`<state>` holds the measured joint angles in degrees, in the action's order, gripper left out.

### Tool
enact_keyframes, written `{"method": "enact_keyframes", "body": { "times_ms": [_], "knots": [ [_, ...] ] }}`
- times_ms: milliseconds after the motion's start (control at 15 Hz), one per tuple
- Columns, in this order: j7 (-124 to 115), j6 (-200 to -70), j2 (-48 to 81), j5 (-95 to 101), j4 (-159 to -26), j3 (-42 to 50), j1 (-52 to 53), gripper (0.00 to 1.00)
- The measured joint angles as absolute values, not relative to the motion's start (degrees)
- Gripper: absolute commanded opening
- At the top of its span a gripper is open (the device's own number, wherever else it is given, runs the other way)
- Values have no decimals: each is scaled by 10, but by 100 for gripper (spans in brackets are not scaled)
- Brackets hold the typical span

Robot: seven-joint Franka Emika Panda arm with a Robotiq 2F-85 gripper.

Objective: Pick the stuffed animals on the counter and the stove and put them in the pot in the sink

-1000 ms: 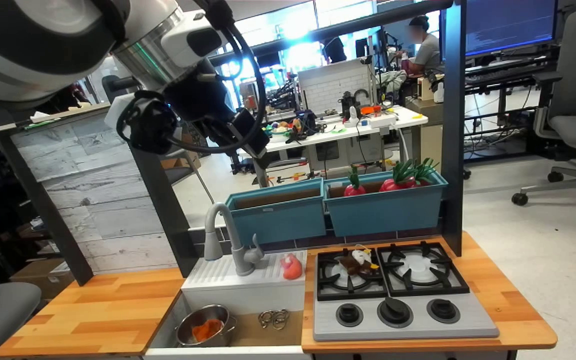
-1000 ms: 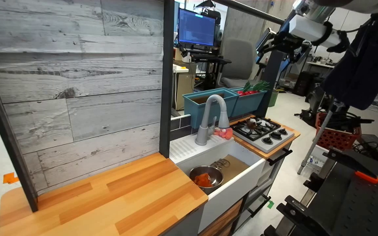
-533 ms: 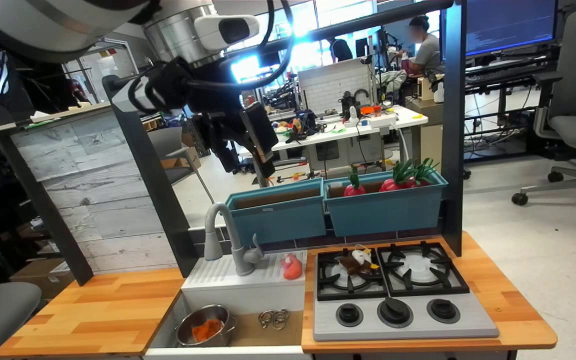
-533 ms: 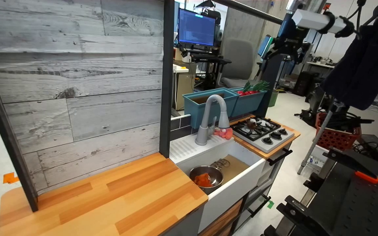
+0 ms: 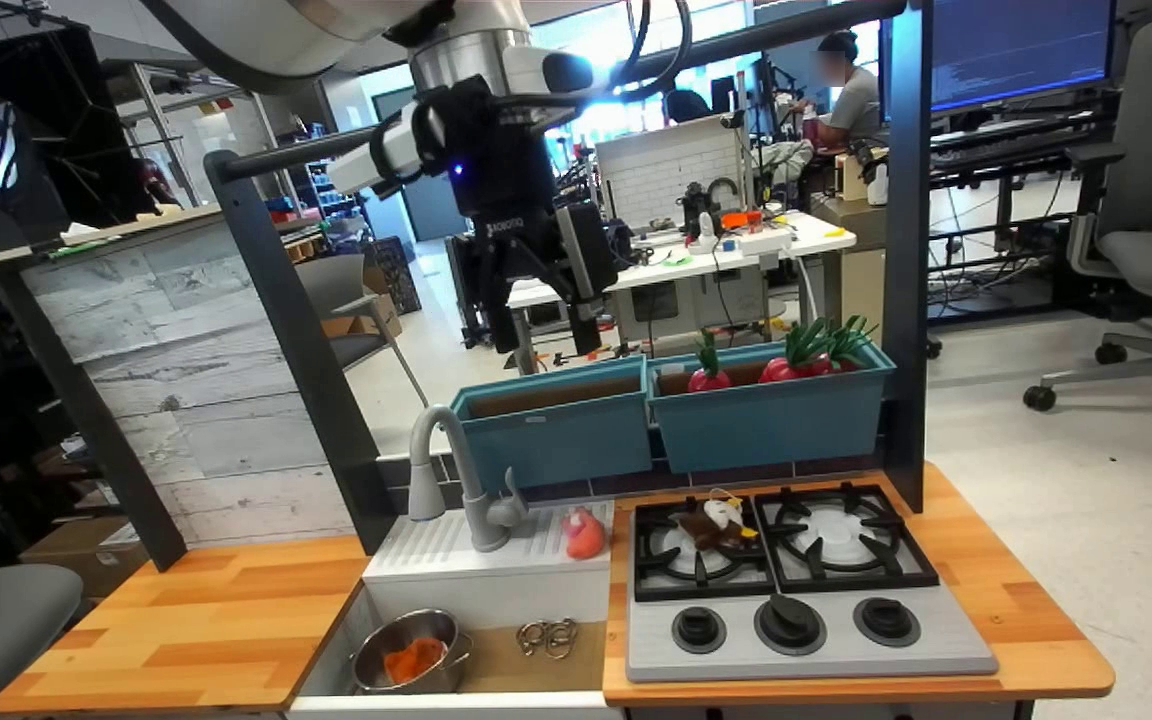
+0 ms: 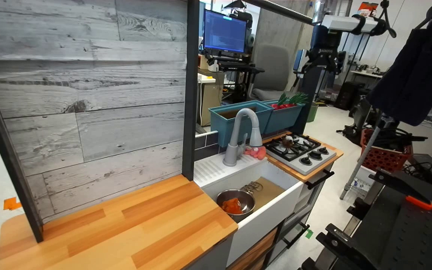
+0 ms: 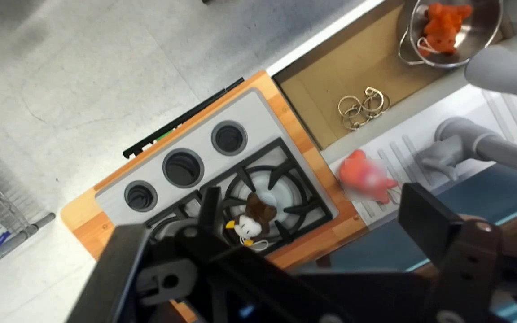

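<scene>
A brown stuffed animal (image 7: pixel 258 211) with a white head lies on the stove's (image 5: pixel 726 655) left burner grate. The pinkish-red stuffed animal (image 5: pixel 584 535) rests on the white ribbed ledge behind the sink (image 5: pixel 536 590), between faucet and stove. Inside the silver pot (image 5: pixel 444 678), which stands in the sink, is an orange stuffed animal (image 7: pixel 442 27). Both exterior views show my gripper (image 5: pixel 546 338) high above the worktop, pointing down, apart from every toy. Its jaws stand wide with nothing between them. The wooden counter (image 5: pixel 186 620) extends left of the sink.
A grey faucet (image 5: pixel 426 470) arches over the sink's back edge. Teal planter boxes (image 5: pixel 556 440) line the rear, with red radishes (image 5: pixel 796 368) in one. Metal rings (image 7: pixel 361 107) lie on the sink floor. A dark post (image 5: pixel 906 300) rises behind the stove.
My gripper has swung from a slant to pointing straight down, shifting right in an exterior view. It has stayed open. Toys and pot have not moved.
</scene>
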<state>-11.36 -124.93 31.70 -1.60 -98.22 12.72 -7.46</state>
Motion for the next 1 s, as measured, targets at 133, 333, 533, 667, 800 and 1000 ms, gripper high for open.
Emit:
{"method": "enact_keyframes", "body": {
  "times_ms": [133,333,533,667,800,1000],
  "knots": [
    [-117,-1255,319,-14,-978,127,-75,100],
    [-51,-1247,317,-15,-988,113,-85,100],
    [10,-1209,308,9,-1016,108,-87,100],
    [45,-1192,301,38,-1035,106,-86,100],
    [30,-1191,299,51,-1048,106,-86,100],
    [-6,-1191,298,51,-1054,106,-84,100]
  ]
}}
